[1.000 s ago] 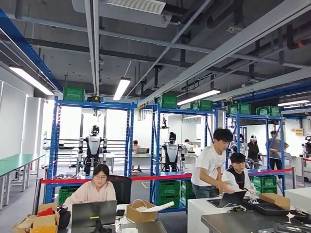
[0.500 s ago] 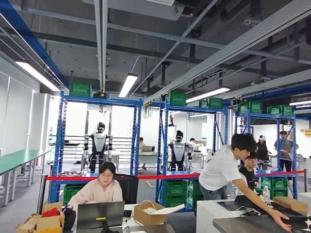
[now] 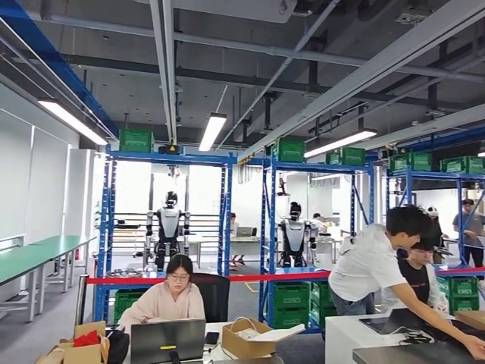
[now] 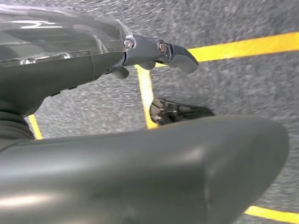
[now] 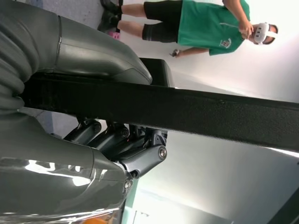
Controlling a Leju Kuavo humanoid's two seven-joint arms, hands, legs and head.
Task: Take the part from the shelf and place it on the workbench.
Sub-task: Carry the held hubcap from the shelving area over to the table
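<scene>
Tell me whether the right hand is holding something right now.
Yes. The right hand grips a long black part, thumb on one side, fingers curled on the other.

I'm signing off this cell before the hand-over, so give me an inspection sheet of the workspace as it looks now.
Surface: grey table at lower right of the head view; a person in a white shirt reaches over it.
Job's things: long black part, held in the right hand, not yet on any table.
Clutter: cardboard boxes and a laptop on the near desk.
Hands: right hand grips the part; left hand holds nothing, above grey floor with yellow lines.
Cables: some by the laptop on the right-hand bench and at the open box on the near desk.
Surroundings: blue shelves with green crates, red barrier tape, a seated person, a person in a green shirt.
</scene>
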